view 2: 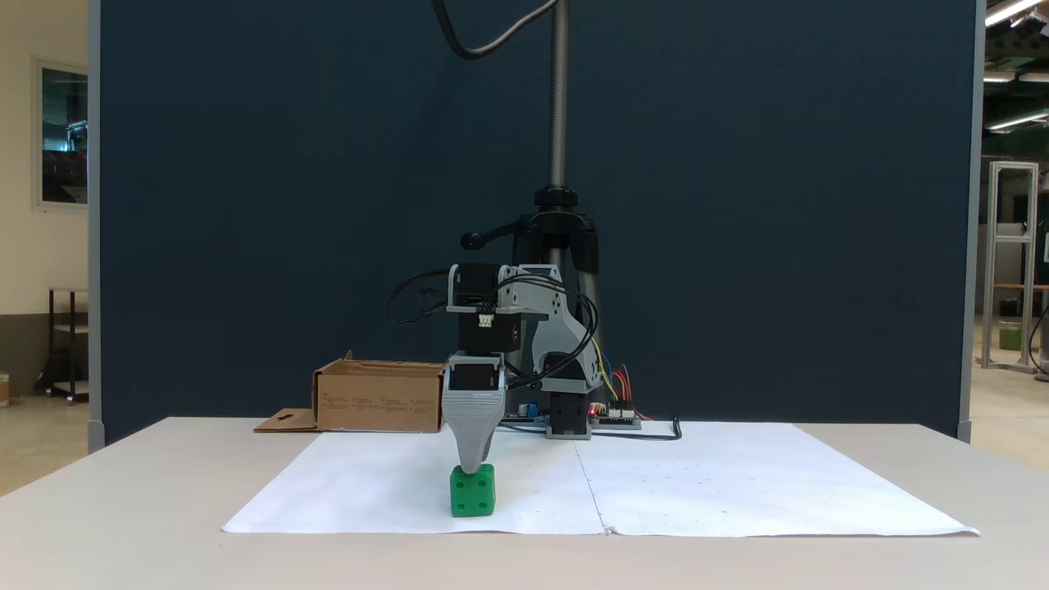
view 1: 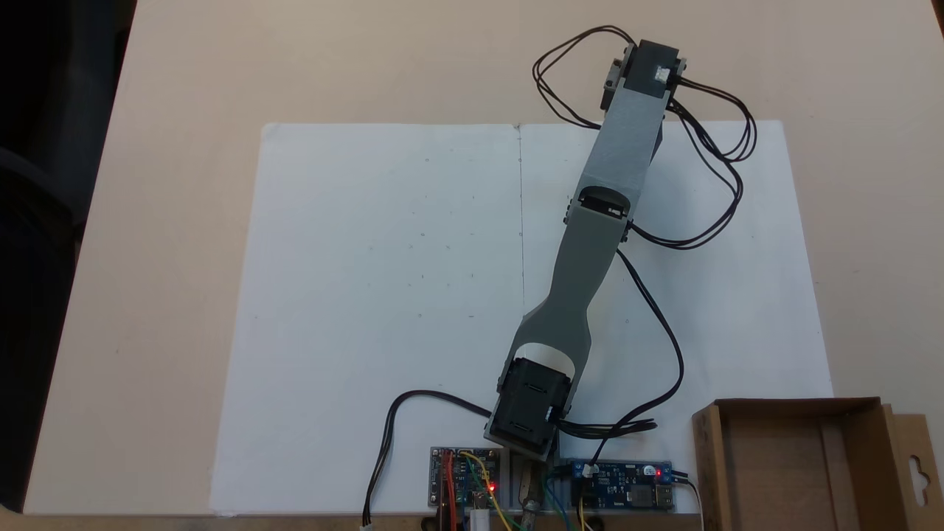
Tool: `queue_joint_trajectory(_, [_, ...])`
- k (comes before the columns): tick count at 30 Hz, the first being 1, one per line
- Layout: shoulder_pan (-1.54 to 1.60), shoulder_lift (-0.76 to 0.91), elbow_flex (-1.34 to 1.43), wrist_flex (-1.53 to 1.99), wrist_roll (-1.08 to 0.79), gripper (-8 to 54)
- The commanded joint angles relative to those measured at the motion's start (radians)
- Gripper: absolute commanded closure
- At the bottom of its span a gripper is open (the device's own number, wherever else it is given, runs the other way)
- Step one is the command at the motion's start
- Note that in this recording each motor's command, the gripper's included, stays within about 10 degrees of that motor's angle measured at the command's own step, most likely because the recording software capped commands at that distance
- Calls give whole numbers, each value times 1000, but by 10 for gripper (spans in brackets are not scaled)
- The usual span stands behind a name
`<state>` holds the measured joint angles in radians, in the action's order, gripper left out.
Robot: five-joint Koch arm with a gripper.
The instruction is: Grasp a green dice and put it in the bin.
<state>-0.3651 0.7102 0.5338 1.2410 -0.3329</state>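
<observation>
The green dice [view 2: 473, 492] sits on the white paper near its front edge in a fixed view. My gripper [view 2: 471, 465] points down at a slant, its grey tip right at the dice's top left. Only one jaw shows, so its state is unclear. From above, the grey arm [view 1: 597, 228] stretches from its base to the far right part of the paper, and its wrist [view 1: 645, 74] covers the dice. The bin [view 1: 796, 404], a shallow brown cardboard box with a hang-hole flap, stands by the arm's base; it is also behind and right of the gripper [view 2: 381, 398].
Two white paper sheets [view 1: 383, 280] cover the beige table. Circuit boards [view 1: 464, 479] with coloured wires lie at the arm's base, and black cables [view 1: 708, 192] loop beside the arm. A camera stand pole [view 2: 558, 106] rises behind the base, before a dark blue partition.
</observation>
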Motion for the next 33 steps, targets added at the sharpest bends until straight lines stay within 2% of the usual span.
queue_joint_trajectory(1, [-2,18,-61,-12,-94,17])
queue_joint_trajectory(33, [-17,-44,-61,-132,-95,24])
